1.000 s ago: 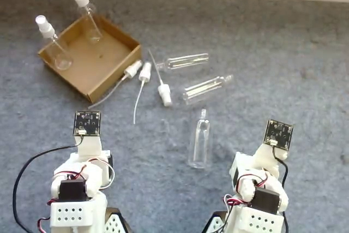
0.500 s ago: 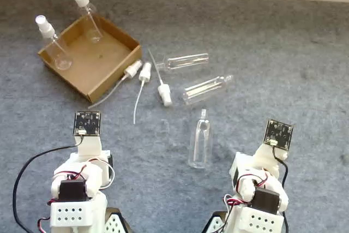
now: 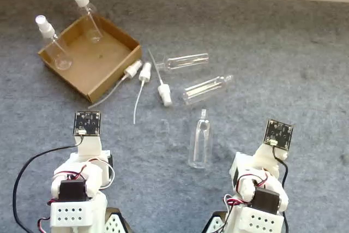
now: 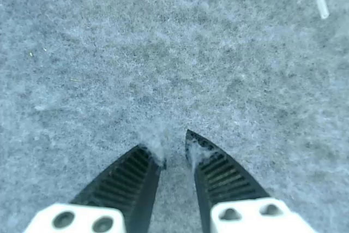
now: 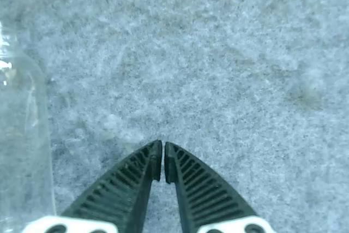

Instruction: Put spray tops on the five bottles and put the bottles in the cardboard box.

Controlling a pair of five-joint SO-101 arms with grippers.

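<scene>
The cardboard box lies at the far left of the grey desk. A capped bottle stands in its left corner and a second capped bottle in its far corner. Right of the box lie three loose spray tops and three bare bottles. The left jaws are parted only a little and hold nothing. The right jaws are closed tip to tip, also empty, near the nearest bare bottle.
</scene>
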